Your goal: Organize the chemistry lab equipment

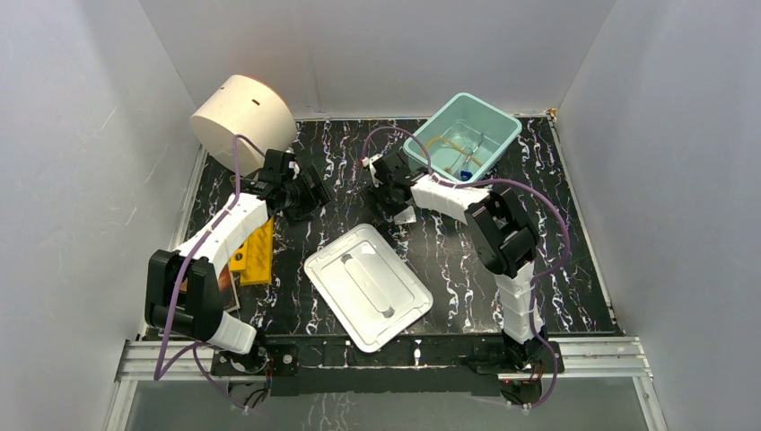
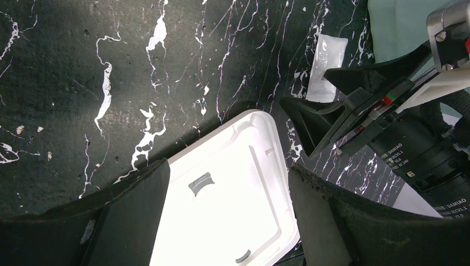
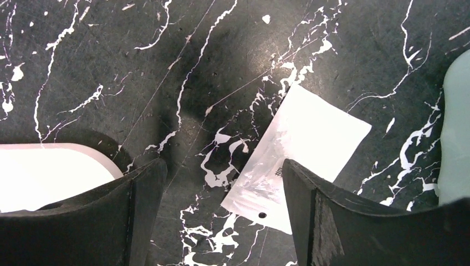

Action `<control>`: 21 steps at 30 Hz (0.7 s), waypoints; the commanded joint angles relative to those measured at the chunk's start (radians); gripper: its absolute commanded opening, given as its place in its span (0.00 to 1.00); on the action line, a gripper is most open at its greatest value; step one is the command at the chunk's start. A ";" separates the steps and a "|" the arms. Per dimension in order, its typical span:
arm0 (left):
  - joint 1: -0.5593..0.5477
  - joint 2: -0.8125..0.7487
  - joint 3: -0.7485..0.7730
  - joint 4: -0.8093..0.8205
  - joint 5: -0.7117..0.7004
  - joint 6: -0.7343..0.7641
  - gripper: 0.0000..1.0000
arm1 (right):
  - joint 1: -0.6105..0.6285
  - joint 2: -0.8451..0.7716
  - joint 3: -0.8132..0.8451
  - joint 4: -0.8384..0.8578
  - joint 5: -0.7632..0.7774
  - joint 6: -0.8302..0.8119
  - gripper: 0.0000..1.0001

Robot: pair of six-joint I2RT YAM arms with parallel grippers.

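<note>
Right wrist view: the white packet (image 3: 302, 155) was seen flat on the table (image 3: 111, 66) at centre right, under the wide-open, empty right gripper (image 3: 219, 177), and judged light, limp, best pinched edgewise.

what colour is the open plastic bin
The plastic bin is teal, clearest from the top external view.

Purple cables (image 1: 549, 212) loop along white arms (image 1: 224, 230); left tool (image 2: 227, 166), right tool (image 3: 223, 164) black.
</note>
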 commanded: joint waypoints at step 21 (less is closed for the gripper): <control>0.007 -0.015 -0.010 -0.012 0.008 -0.007 0.77 | -0.013 -0.147 -0.040 0.023 0.055 0.064 0.64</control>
